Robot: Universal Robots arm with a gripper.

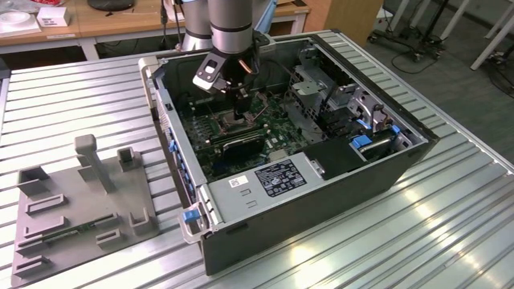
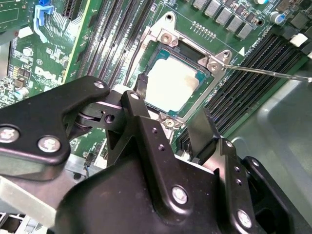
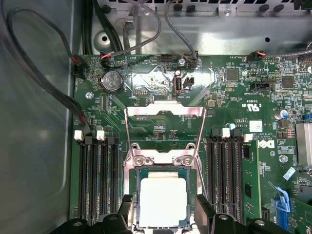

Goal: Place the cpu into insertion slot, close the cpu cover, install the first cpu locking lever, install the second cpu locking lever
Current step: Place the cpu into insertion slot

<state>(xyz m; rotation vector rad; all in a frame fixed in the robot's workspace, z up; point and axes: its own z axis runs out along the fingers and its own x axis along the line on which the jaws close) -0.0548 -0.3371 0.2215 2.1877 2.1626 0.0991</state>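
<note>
arm (image 1: 233,27): upright, reaching straight down | gripper (image 1: 241,115): pointing downward, black linkages splayed | fingers (image 3: 202,208): parted, wide gap between tips

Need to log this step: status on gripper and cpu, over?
Gripper open, fingers either side of the cpu. Chip lying in the insertion slot. Cpu cover standing open. Nothing seen across the slot.

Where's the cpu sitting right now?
In both wrist views the cpu lies in the insertion slot, between the two banks of black memory slots, with the open end effector straddling it.
</note>
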